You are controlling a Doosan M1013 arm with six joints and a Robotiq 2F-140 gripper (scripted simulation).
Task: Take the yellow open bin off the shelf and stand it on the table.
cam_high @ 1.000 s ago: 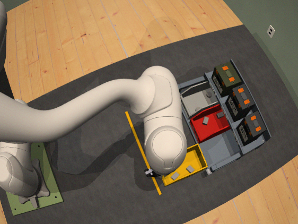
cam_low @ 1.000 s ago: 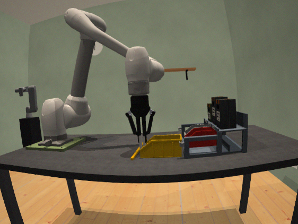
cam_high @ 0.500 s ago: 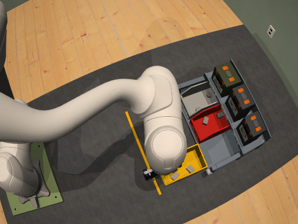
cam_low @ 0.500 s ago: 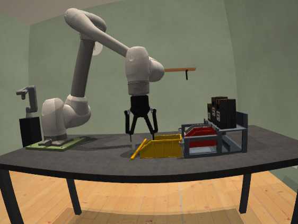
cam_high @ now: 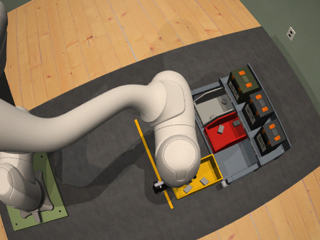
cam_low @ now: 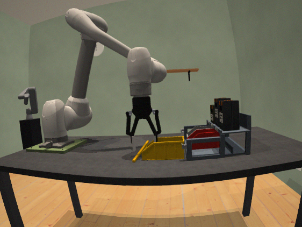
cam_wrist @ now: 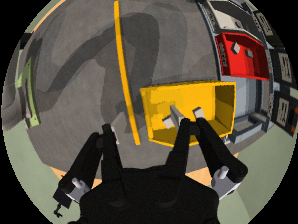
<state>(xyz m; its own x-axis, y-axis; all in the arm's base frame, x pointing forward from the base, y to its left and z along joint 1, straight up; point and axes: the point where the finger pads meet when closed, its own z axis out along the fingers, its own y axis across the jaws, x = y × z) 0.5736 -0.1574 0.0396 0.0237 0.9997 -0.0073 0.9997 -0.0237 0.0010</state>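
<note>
From above, the yellow bin (cam_high: 212, 170) was seen set down on the table (cam_high: 114, 159) beside the shelf (cam_high: 245, 168), parts kept inside, and from the side and wrist the gripper (cam_low: 143, 135) was seen spread apart, holding nothing, so the bin could rest.

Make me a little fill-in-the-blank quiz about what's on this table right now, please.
1. The yellow bin rests on the ____, not on the shelf.
2. The hand above the bin stands ____, holding nothing.
3. The bin on the shelf nearest the yellow one is ____.
4. The yellow bin holds ____ grey parts.

Missing words: table; open; red; two
</note>
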